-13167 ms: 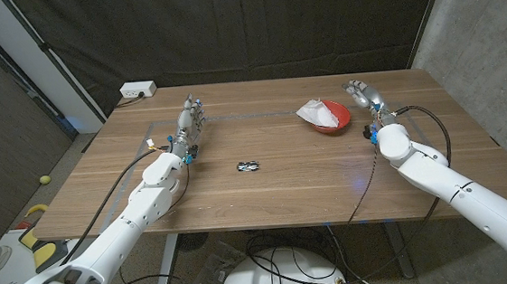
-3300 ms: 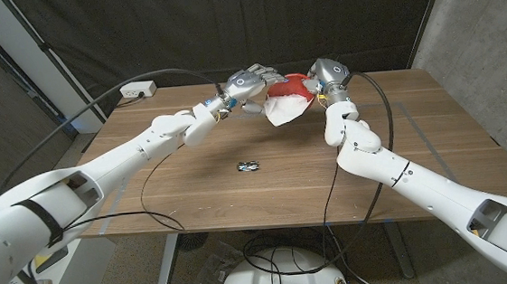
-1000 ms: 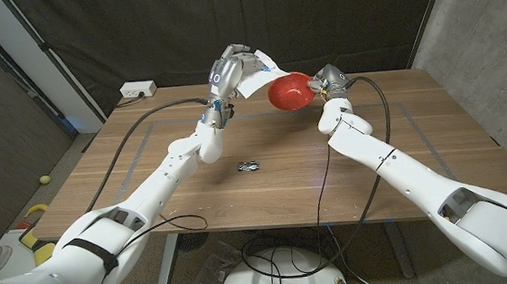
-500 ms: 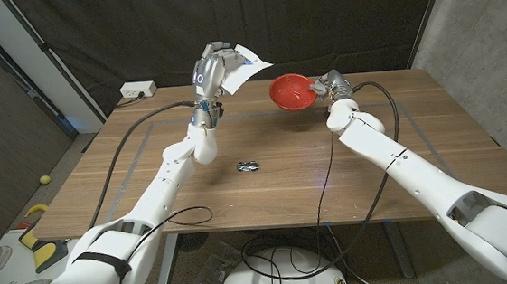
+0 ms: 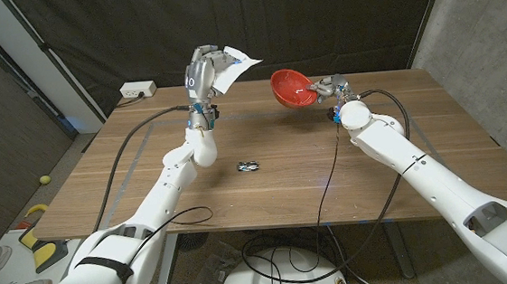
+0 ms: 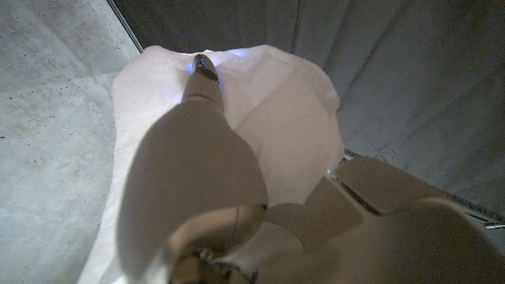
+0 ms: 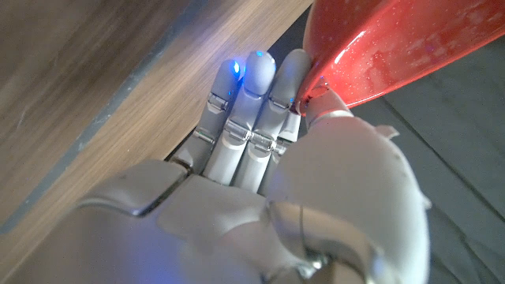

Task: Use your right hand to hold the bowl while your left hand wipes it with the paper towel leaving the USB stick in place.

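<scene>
The right robot hand pinches the red bowl by its rim, holding it lifted clear of the tabletop and tilted, its open side turned toward the camera. In the right wrist view the rim sits clamped between thumb and fingers. The left robot hand is raised higher, well apart from the bowl, with the paper towel bunched in its closed fingers and a loose corner sticking out toward the bowl.

To wipe well, I'd judge the left robot hand should swing across and press the towel into the bowl's hollow, pushing against the right robot hand's grip rather than away from it, since a rim pinch could slip under a sideways shove.

The USB stick lies below and between the 2 arms, near the left forearm. Both hands are high, so there is open air for the wipe; only a dropping elbow would threaten the stick.
</scene>
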You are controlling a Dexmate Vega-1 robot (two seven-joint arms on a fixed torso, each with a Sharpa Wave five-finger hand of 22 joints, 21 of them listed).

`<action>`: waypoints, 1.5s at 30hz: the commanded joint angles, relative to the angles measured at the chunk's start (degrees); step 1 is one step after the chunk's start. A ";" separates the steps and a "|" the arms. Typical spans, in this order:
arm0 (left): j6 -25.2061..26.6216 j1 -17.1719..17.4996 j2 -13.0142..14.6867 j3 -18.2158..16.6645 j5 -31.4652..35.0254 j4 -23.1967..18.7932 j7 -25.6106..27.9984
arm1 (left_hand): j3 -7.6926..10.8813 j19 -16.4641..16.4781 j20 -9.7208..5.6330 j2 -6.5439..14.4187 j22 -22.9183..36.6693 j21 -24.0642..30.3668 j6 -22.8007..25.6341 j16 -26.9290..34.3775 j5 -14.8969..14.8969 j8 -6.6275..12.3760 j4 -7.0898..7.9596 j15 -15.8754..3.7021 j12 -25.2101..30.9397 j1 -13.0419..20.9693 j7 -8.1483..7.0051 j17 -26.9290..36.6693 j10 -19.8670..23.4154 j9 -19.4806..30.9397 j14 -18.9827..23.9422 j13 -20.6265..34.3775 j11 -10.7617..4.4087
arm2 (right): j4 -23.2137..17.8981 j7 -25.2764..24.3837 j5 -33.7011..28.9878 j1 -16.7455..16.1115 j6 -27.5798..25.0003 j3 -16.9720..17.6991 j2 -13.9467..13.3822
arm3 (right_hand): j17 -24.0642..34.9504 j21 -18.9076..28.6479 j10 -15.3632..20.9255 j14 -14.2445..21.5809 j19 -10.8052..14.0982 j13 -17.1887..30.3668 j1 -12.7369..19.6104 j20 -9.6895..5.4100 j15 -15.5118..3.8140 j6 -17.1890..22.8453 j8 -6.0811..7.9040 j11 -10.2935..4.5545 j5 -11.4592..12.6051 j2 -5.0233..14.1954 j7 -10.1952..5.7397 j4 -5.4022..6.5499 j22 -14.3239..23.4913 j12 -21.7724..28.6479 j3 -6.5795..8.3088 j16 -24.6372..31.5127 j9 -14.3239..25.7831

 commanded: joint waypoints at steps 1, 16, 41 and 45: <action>3.13 -1.31 5.00 9.67 -22.21 0.23 -5.01 | 0.07 0.51 -1.82 -0.70 0.07 0.41 0.83 0.28 -0.09 -0.37 -0.48 -6.51 -0.51 0.30 0.35 0.74 1.03 -0.01 1.02 -0.04 -0.08 | -2.57 3.21 9.25 -2.55 5.27 2.69 -1.91 | 0.19 -0.26 -0.17 0.80 0.05 0.22 1.09 -6.71 -1.61 0.28 0.31 0.18 0.24 0.82 0.54 -0.08 0.23 -0.13 -0.29 0.06 0.25; 5.97 -2.64 8.46 15.93 -44.86 -1.97 -22.15 | -0.23 0.27 -0.33 -0.15 0.18 1.02 -1.43 0.26 0.83 -3.15 0.49 -6.32 -2.23 -0.43 0.60 2.66 1.25 0.12 1.22 0.02 -0.23 | -4.03 3.26 9.47 -2.09 7.30 0.23 -3.84 | 0.20 -0.37 -0.24 0.72 0.14 0.63 1.18 -6.58 -1.62 0.26 0.27 0.25 0.18 0.89 0.66 0.00 0.22 -0.11 -0.53 -0.11 0.34; 8.15 -6.39 12.05 21.15 -49.61 -6.07 -36.31 | 0.05 0.06 0.78 0.75 0.24 1.76 -2.94 -0.03 1.57 -4.94 1.28 -6.19 -3.38 -0.54 1.83 3.82 1.07 0.33 0.97 0.85 -0.38 | -9.18 0.25 2.63 -1.26 2.90 -3.49 -4.99 | -0.18 -0.55 -0.07 0.55 0.16 0.52 1.44 -6.57 -1.63 0.27 0.20 0.25 0.14 1.12 0.74 0.06 0.25 -0.62 -1.16 -0.76 0.27; 8.58 -6.80 12.29 21.43 -50.64 -6.26 -38.88 | 0.12 -0.13 1.21 0.89 0.28 1.93 -3.65 -0.13 1.70 -5.56 1.46 -6.12 -3.58 -0.57 2.63 4.02 0.99 0.37 0.91 1.04 -0.42 | -9.83 0.65 2.57 -1.62 3.58 -3.30 -5.23 | -0.10 -0.54 0.00 0.63 0.14 0.43 1.45 -6.61 -1.62 0.19 0.19 0.21 0.14 1.18 0.65 0.09 0.28 -0.70 -1.23 -0.71 0.31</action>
